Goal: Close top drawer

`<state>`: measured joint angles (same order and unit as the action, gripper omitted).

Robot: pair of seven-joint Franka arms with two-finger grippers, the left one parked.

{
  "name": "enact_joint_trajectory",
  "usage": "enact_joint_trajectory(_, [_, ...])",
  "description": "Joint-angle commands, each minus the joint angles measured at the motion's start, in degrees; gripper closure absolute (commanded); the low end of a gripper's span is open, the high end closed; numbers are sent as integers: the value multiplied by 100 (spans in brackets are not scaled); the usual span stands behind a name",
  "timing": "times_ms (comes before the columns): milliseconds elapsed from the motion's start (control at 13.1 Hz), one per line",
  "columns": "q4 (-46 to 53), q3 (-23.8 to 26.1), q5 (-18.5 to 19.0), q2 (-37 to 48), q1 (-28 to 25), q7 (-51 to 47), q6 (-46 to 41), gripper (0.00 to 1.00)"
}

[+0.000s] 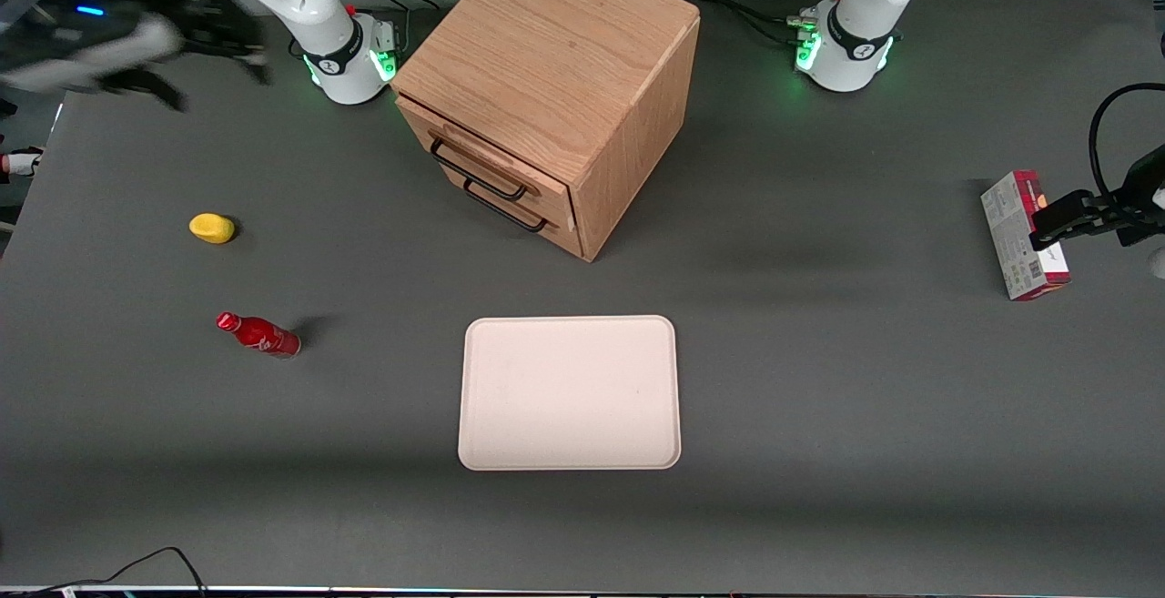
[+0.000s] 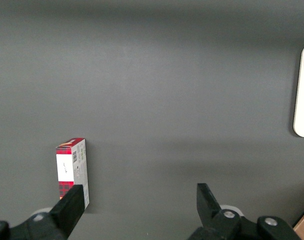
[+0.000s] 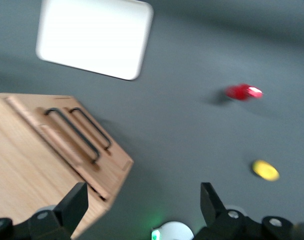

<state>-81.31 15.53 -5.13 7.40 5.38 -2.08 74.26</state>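
Note:
The wooden cabinet (image 1: 546, 52) stands at the middle of the table, farther from the front camera than the tray. Its top drawer (image 1: 496, 159), light oak with a thin black wire handle (image 1: 475, 171), stands slightly out of the cabinet face, above the lower drawer (image 1: 510, 207). In the right wrist view the top drawer (image 3: 57, 135) and its handle (image 3: 72, 134) show beside the lower handle. My right gripper (image 1: 214, 56) hangs in the air toward the working arm's end of the table, well apart from the cabinet, blurred. It is open and empty in the wrist view (image 3: 143, 195).
A pale tray (image 1: 570, 392) lies nearer the front camera than the cabinet. A red bottle (image 1: 259, 334) stands upright, and a yellow object (image 1: 211, 228) lies toward the working arm's end. A red and white box (image 1: 1024, 234) stands toward the parked arm's end.

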Motion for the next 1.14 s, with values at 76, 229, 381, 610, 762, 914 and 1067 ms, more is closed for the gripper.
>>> enact_joint_trajectory(76, [-313,-788,484,86,-37,-99,-342,0])
enact_joint_trajectory(229, [-525,-806,531,112,-46,-134,-210,0])
enact_joint_trajectory(381, [-535,-980,434,77,-211,-143,-184,0])
enact_joint_trajectory(610, [-456,-1639,407,16,-879,-135,-157,0])
enact_joint_trajectory(762, [-377,-1720,407,-46,-916,-143,-157,0])
enact_joint_trajectory(914, [-237,-1720,407,-151,-854,-152,-166,0])
enact_joint_trajectory(1067, [-175,-1720,407,-204,-828,-152,-175,0])
